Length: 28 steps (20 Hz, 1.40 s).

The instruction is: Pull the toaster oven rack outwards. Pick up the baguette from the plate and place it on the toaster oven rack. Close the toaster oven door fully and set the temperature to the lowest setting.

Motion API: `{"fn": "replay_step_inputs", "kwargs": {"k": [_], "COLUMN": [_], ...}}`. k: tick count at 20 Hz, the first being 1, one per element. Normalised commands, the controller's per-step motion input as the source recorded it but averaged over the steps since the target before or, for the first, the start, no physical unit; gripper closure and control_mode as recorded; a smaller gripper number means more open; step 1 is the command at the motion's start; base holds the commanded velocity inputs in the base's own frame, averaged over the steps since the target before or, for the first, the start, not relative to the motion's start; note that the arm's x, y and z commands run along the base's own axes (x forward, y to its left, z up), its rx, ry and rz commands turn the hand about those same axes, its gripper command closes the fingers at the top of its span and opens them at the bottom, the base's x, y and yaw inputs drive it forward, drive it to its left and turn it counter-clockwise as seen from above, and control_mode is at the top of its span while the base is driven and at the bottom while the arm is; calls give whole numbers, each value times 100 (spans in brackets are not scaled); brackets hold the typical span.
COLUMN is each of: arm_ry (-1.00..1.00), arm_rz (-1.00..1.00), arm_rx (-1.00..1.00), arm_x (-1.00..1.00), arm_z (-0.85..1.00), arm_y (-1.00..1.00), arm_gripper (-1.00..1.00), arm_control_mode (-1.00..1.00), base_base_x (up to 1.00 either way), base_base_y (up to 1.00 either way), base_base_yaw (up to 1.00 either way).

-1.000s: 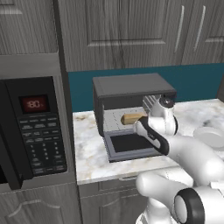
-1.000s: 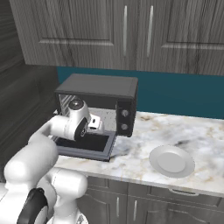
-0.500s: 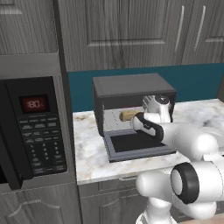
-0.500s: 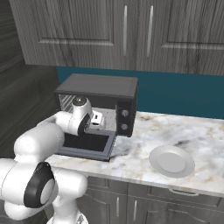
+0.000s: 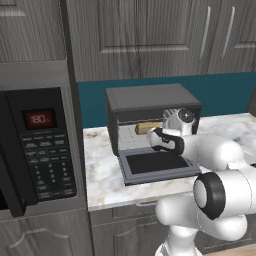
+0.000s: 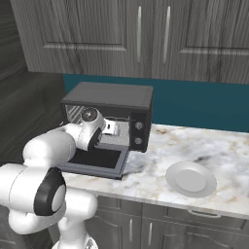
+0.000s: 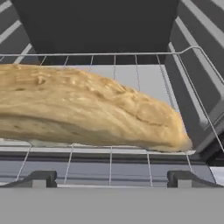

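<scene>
Standing at the far left of the marble counter (image 5: 102,175) is a large black microwave with a red digital display (image 5: 37,150), well apart from the dark grey boxy toaster oven (image 5: 150,97), which serves as the landmark. Hinged down flat in front of that oven lies its dark grey door with the glass window (image 5: 155,164), fully open. Inside the cavity, the thin light-grey wire rack (image 7: 127,72) carries the tan-golden baguette (image 7: 87,109), lying lengthwise across the wires and free of any grip. Directly before the oven mouth, above the lowered door, the white arm's two-finger gripper (image 7: 109,178) faces the bread; its dark fingertips (image 7: 37,178) stand spread wide apart, one to each side, holding nothing. Two round knobs (image 6: 138,132) sit on the oven's right panel. Further right of the oven, well apart on the counter, rests the small round white plate (image 6: 190,178), bare
</scene>
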Motion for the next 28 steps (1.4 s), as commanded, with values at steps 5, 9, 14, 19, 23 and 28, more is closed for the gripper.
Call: {"fn": "replay_step_inputs", "kwargs": {"k": [5,9,14,19,23,28], "arm_ry": [-35,-2,24,32,32,24], "arm_rz": [0,-2,-5,-12,-16,-12], "arm_rx": [2,2,3,5,9,8], "arm_x": [41,17,-36,-43,-14,0], "arm_z": [1,40,65,61,58,17], "arm_y": [0,-1,-21,-22,-6,0], "arm_gripper": [-100,-100,-100,-100,-100,-100], "arm_control_mode": [-100,-100,-100,-100,-100,-100], "base_base_x": [0,0,0,0,0,0], "base_base_y": [0,0,0,0,0,0], "base_base_yaw": [0,0,0,0,0,0]}}
